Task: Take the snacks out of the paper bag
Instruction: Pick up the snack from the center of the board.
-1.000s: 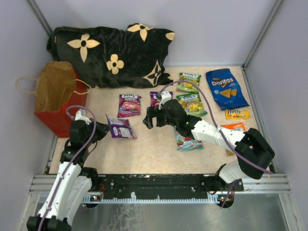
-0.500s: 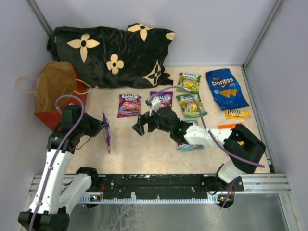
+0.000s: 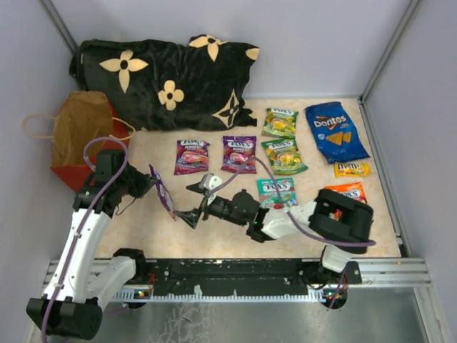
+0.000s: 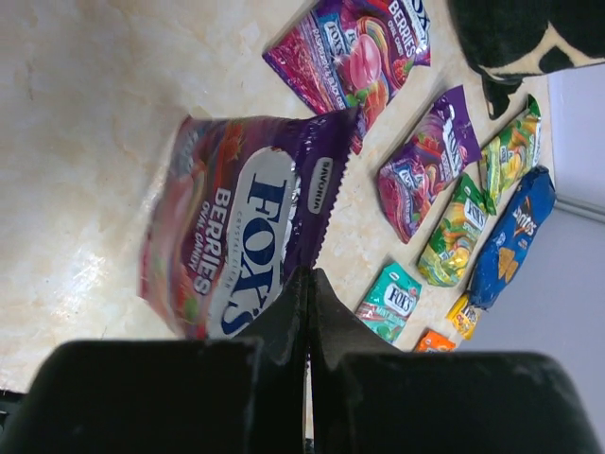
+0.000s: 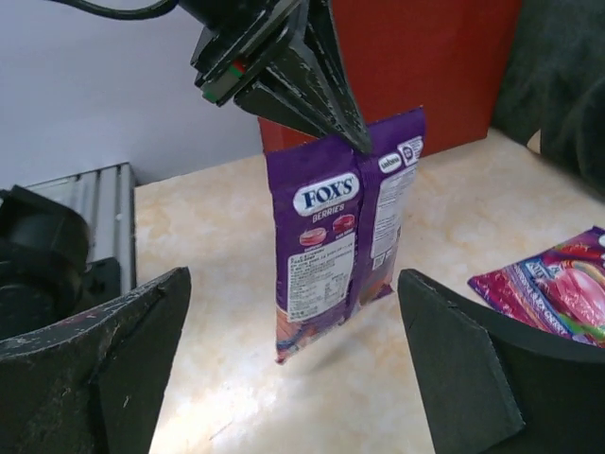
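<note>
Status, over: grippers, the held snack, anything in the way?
Left gripper shut on purple Fox's pouch, hanging outside paper bag. Right gripper open, facing pouch. Path between clear.

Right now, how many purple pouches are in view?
3. One pouch hangs from the left end effector; two pouches lie flat on the table before the pillow. The bag may hide more.
</note>
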{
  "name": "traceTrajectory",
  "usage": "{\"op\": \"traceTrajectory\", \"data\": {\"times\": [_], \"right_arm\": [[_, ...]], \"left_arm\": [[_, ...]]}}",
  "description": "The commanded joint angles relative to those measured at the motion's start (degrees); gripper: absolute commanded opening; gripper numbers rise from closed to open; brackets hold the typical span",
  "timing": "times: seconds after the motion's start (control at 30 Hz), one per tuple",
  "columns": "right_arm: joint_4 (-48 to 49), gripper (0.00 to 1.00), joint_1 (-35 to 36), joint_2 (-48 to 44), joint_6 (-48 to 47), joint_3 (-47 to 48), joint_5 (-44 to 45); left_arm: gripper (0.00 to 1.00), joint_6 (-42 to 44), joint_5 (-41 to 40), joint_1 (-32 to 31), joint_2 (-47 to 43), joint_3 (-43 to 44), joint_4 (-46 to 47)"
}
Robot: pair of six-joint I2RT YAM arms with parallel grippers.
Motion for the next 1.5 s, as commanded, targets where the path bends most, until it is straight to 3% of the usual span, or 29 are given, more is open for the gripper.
{"op": "traceTrajectory", "data": {"times": [0.0, 0.33, 0.73, 0.8, 1.0, 1.03, 1.07, 1.1, 1.13, 1.17, 1.33, 1.47], "right_arm": [[13.9, 0.91, 2.6, 8.6, -7.1, 5.8, 9.3], [13.4, 0.84, 2.9, 19.1, -9.2, 16.0, 7.1], [2.7, 0.61, 3.9, 25.6, -10.3, 26.3, 21.8], [1.7, 0.54, 3.9, 26.1, -10.0, 27.0, 22.6], [-0.7, 0.13, 3.9, 24.2, -8.9, 25.9, 24.0], [-0.6, 0.07, 3.9, 23.5, -8.9, 25.2, 24.3], [-0.7, 0.00, 3.9, 22.5, -9.0, 24.5, 24.6], [-0.7, 0.00, 3.8, 21.4, -8.9, 23.6, 24.7], [-0.8, 0.00, 3.6, 20.4, -8.7, 22.6, 24.7], [-1.2, 0.00, 3.2, 19.0, -7.9, 21.2, 24.3], [-6.7, 0.00, -0.8, 9.9, -1.1, 14.0, 15.2], [-17.4, 0.00, -2.5, -1.3, -1.3, 7.9, 7.3]], "left_arm": [[0.00, -1.4, -1.2, 0.1, 0.9, 0.7, 4.0], [0.00, -0.6, 0.8, 0.2, 1.3, 1.9, 4.4], [0.00, -0.5, 1.1, 0.2, 2.0, 2.2, 5.4], [0.00, -0.7, 1.0, 0.2, 2.3, 2.0, 5.6], [0.02, -0.6, 0.1, 0.1, 2.9, 2.0, 7.1], [0.13, -0.5, 0.1, 0.2, 3.0, 2.2, 7.5], [0.31, -0.1, 0.5, 0.2, 3.3, 2.4, 8.0], [0.71, 0.1, 1.1, 0.2, 3.6, 2.6, 8.6], [0.95, 0.4, 2.0, 0.1, 4.0, 2.7, 9.3], [0.99, 0.3, 2.6, 0.2, 4.6, 3.1, 9.3], [1.00, 2.3, 3.0, 0.2, 7.3, 6.7, 10.4], [1.00, 10.4, 4.5, 0.2, 7.6, 7.8, 18.4]]}}
